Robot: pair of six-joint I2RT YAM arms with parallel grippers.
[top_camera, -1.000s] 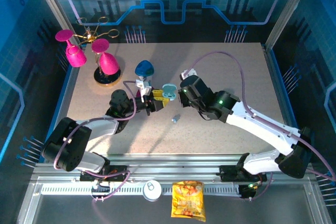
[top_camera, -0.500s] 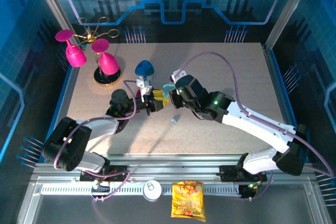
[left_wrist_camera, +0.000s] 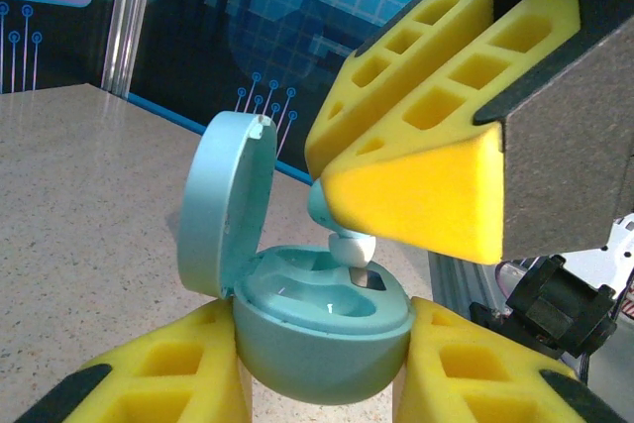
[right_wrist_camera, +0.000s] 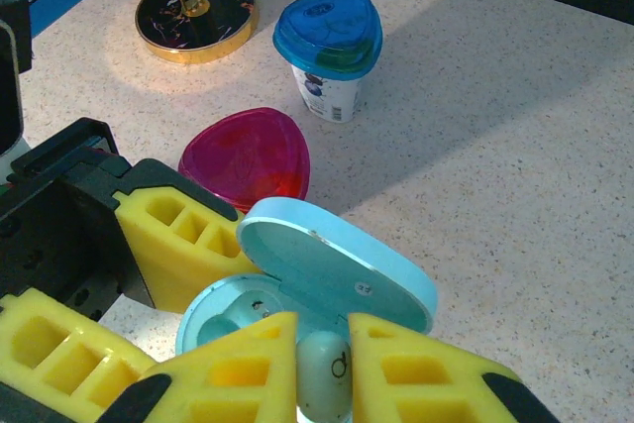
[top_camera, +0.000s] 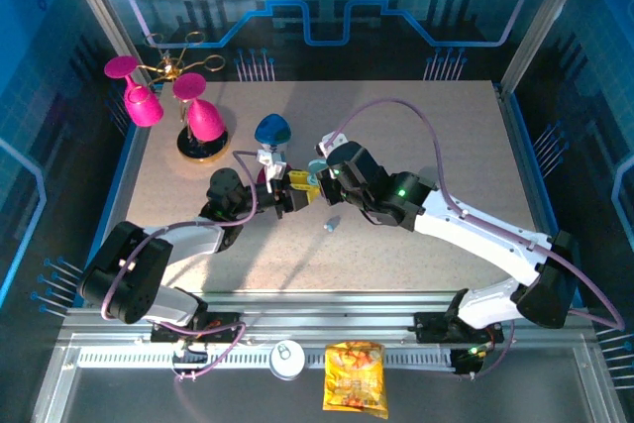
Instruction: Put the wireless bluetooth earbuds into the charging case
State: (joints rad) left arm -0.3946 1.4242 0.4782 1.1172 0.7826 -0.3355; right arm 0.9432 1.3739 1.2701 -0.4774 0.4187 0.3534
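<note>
My left gripper [left_wrist_camera: 322,369] is shut on the pale teal charging case [left_wrist_camera: 322,329], one yellow pad on each side, with the case's lid [left_wrist_camera: 223,205] standing open. My right gripper [right_wrist_camera: 323,349] is shut on a pale blue-grey earbud [right_wrist_camera: 325,375] and holds it just above the case [right_wrist_camera: 213,316], its stem tip at the right-hand well [left_wrist_camera: 349,245]. From above, both grippers meet at the table's centre: left gripper [top_camera: 295,188], right gripper [top_camera: 322,177]. A second small earbud [top_camera: 332,224] lies loose on the table in front of them.
A pink-lidded cup stands just behind the left gripper's pads. A blue-lidded cup [top_camera: 272,131] stands further back, and a gold stand with pink glasses [top_camera: 198,131] at the back left. A snack bag [top_camera: 355,376] and a can [top_camera: 287,357] sit on the near rail.
My right gripper has moved left with the earbud, from beside the case to right over it. The left gripper and the case have stayed put.
</note>
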